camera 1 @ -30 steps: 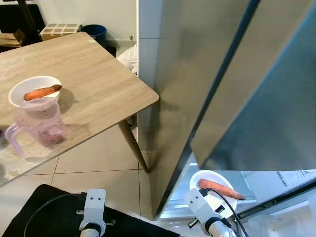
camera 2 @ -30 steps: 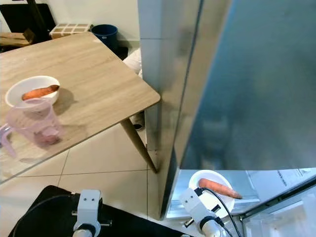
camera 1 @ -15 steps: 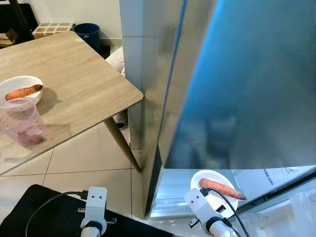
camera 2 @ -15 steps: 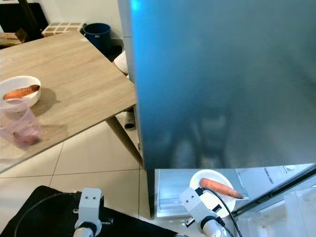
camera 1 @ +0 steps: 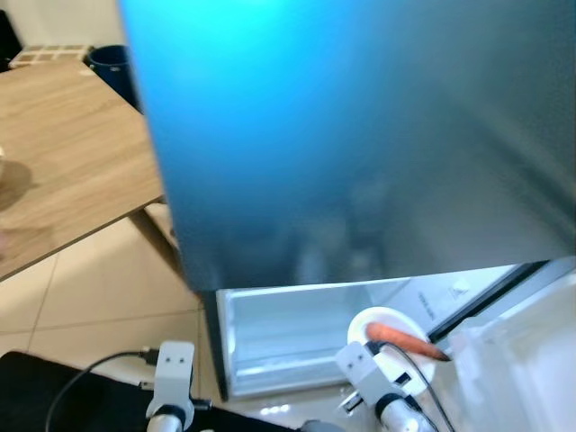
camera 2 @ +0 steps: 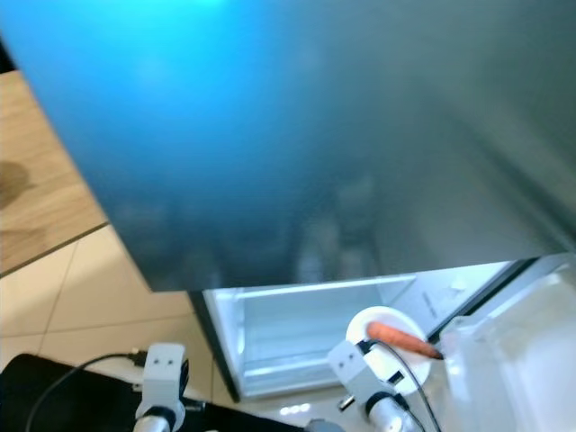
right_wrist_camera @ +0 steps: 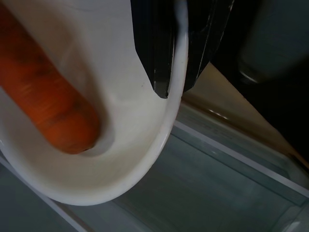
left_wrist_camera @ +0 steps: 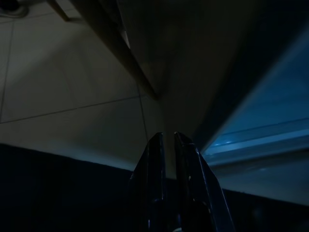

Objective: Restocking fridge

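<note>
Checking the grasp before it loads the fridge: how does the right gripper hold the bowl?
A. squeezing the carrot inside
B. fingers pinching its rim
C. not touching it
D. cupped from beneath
B: the right gripper has one finger inside and one outside the bowl's rim, clear of the carrot.

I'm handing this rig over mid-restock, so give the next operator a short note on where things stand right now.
Right gripper: shut on the rim of the white bowl, one finger inside, one outside; a carrot lies in the bowl.
Left gripper: fingers close together, holding nothing, low over the floor tiles.
Bowl is held in front of the open fridge, above its lit lower compartment.
Done: bowl picked up and brought to the fridge.
Left: set the bowl inside, release, withdraw. The wooden table is off to the left.
</note>
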Controlling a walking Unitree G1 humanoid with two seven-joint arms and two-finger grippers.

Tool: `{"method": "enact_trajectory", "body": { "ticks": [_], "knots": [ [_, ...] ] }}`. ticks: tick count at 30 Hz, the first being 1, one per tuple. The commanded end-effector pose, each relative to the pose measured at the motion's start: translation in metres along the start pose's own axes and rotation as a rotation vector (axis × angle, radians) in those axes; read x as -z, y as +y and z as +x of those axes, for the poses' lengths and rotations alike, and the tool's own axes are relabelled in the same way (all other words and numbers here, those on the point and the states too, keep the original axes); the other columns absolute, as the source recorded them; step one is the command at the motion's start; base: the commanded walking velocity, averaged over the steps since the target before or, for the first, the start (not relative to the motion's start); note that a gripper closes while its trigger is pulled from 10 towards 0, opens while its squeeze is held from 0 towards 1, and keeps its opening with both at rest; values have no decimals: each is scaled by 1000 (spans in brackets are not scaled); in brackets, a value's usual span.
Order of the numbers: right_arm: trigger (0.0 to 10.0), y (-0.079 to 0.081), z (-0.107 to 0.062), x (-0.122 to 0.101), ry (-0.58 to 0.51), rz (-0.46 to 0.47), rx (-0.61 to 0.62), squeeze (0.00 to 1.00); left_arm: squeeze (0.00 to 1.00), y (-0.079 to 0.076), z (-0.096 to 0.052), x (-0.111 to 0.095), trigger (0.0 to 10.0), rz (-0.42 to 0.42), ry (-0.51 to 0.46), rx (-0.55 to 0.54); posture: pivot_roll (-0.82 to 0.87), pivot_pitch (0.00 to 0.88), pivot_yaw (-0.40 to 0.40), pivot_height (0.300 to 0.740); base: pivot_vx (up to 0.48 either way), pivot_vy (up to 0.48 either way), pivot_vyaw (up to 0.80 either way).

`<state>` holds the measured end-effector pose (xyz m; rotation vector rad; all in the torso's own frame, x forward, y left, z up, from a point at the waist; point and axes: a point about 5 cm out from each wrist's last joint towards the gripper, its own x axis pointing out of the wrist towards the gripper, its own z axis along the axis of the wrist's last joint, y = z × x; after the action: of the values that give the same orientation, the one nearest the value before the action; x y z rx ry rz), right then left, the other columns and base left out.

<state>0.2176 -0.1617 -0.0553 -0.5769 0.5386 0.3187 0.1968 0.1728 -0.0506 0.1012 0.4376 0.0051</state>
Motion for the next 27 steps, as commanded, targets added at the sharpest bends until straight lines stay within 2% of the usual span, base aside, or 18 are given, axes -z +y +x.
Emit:
{"method": "enact_trajectory", "body": {
  "ticks": [1,14,16,18,19,22,23,25,27],
  "knots": [
    [10000,-4,-2,5,16,0,17,0,0,3,-6,10,10000,-23,37,-16,-89,134,-45,724,0,0,0],
    [10000,-4,-2,5,10,-3,17,0,0,6,-8,12,10000,-32,36,-19,-90,125,-44,724,0,0,0],
    [10000,-4,-1,2,-4,-2,15,0,0,3,-8,10,10000,-19,16,24,-94,124,-44,724,0,0,0],
    [10000,-4,1,-4,-33,-17,3,0,0,-6,-9,8,10000,9,-10,118,-97,125,-45,724,0,0,0],
    [10000,-4,1,-4,-33,-17,3,0,0,-6,-9,8,10000,9,-10,118,-97,125,-45,724,0,0,0],
    [10000,-4,4,-13,-76,-48,-16,0,0,-22,-10,3,10000,116,-52,291,-99,129,-48,724,0,0,0],
    [10000,-4,4,-13,-76,-48,-16,0,0,-22,-10,3,10000,116,-52,291,-99,129,-48,724,0,0,0],
    [10000,-5,7,-21,-106,-60,-26,0,0,-31,-11,0,10000,180,-68,405,-101,132,-50,724,0,0,0],
    [10000,-5,8,-23,-115,-63,-30,0,0,-34,-12,-1,10000,191,-79,433,-101,132,-50,724,0,0,0]
  ]
}}
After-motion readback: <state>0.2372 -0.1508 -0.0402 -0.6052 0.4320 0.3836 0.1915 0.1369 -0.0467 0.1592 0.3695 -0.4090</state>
